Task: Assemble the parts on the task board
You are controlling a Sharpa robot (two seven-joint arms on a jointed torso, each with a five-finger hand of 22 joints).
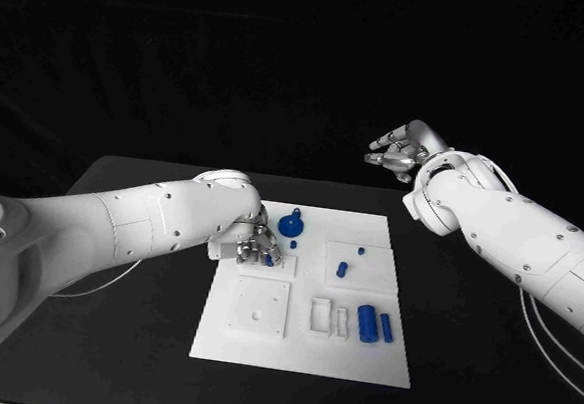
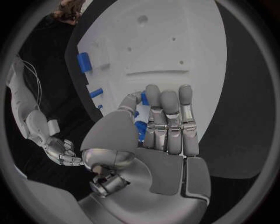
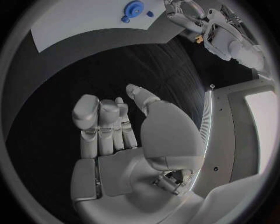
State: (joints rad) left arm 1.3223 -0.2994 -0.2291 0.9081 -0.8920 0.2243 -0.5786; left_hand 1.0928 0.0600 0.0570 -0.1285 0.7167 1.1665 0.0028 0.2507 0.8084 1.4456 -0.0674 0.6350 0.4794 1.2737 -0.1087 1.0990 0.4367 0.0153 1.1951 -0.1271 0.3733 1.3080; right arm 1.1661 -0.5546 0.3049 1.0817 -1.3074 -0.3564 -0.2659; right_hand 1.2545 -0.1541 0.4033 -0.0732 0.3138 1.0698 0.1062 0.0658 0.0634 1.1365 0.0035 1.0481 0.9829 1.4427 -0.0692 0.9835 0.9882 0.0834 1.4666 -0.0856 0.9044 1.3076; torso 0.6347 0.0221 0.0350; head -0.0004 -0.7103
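Two hands over black table [image 1: 114,340]: left fingers [image 2: 169,119] pinch blue part [image 2: 140,127], right's spread.

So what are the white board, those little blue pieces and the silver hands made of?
Task board: looks like matte white plastic, no glare. Blue parts: probably plastic too, evenly coloured and smooth. Left hand: fingers appear to be brushed metal, with soft highlights; it pinches a blue part. Right hand looks alike.
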